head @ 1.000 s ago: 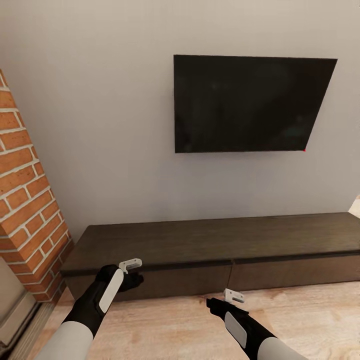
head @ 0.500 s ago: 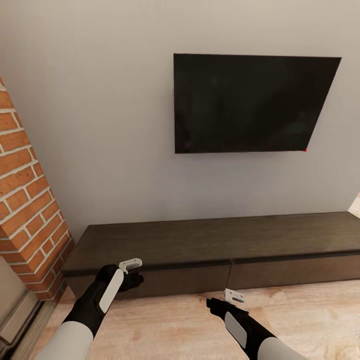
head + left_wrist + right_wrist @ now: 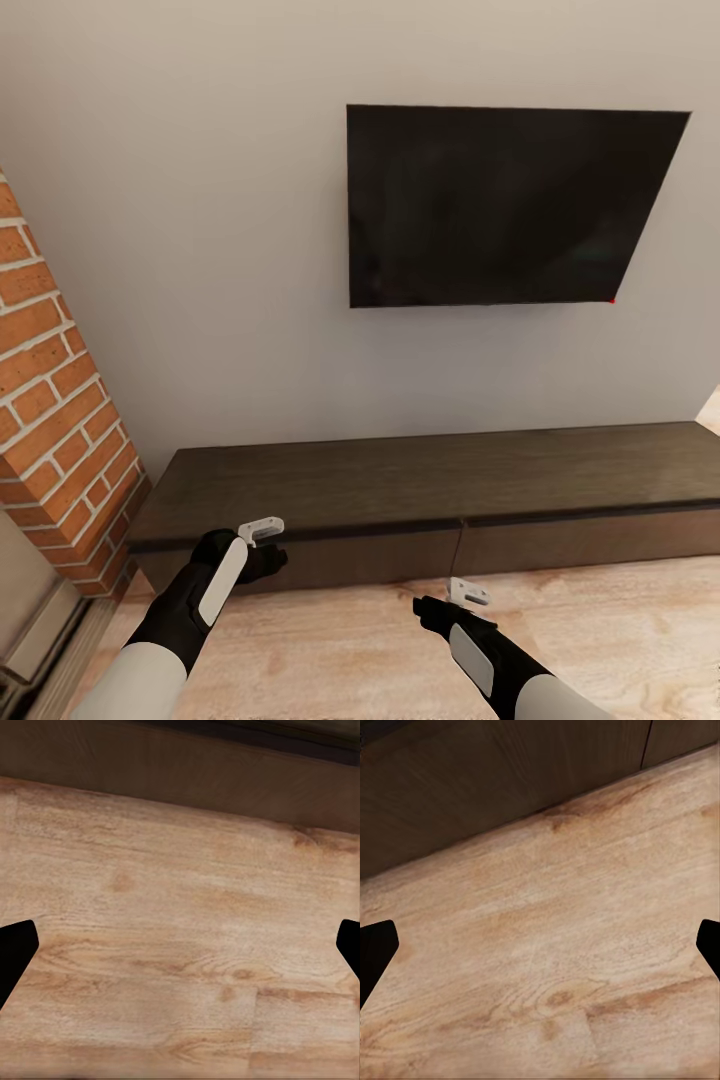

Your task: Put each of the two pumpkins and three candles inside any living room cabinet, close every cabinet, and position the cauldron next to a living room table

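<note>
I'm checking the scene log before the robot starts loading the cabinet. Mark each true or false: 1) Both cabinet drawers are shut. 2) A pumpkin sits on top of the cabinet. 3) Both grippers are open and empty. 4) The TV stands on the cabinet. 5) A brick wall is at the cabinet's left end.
1) Both drawers of the cabinet are shut. True.
2) A pumpkin sits on top of the cabinet. False: its top is bare.
3) The left gripper and right gripper are open and empty. True: the wrist views show fingers wide apart over the floor.
4) The TV stands on the cabinet. False: it hangs on the wall, well above it.
5) A brick wall is at the cabinet's left end. True.
</note>
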Motion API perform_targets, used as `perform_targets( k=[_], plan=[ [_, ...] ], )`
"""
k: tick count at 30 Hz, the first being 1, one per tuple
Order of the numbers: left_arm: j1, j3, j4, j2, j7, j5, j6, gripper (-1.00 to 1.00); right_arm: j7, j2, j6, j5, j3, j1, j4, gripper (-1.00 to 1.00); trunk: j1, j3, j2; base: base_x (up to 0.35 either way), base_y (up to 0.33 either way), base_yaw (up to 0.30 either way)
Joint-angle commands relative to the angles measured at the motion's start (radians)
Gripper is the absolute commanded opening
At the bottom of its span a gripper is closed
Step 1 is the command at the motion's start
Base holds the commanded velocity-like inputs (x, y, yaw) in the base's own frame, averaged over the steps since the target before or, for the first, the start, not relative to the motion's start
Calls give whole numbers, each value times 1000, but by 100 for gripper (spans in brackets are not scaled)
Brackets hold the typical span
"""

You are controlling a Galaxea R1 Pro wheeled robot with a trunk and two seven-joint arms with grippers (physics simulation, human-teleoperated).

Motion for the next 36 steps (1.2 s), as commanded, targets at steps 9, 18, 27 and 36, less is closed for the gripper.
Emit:
perform_targets(
  k=[9, 18, 27, 36],
  plan=[
    [0, -2, -1, 0, 10, 10, 2, 100, -9, -2, -5, -7, 10, -1, -2, 100, -35, 12, 63, 0, 0, 0],
    [0, -2, -1, 0, 10, 10, 2, 100, -14, -1, -19, -7, 11, -1, 32, 100, -69, 33, 126, 0, 0, 0],
    [0, -3, 8, 1, 10, 12, 2, 100, -22, 1, -260, -8, 14, -2, 257, 100, -104, 61, 189, 0, 0, 0],
    [0, -9, 172, 7, 15, -1, -9, 100, -21, 1, -330, -11, 15, 8, 304, 100, -138, 89, 252, 0, 0, 0]
  ],
)
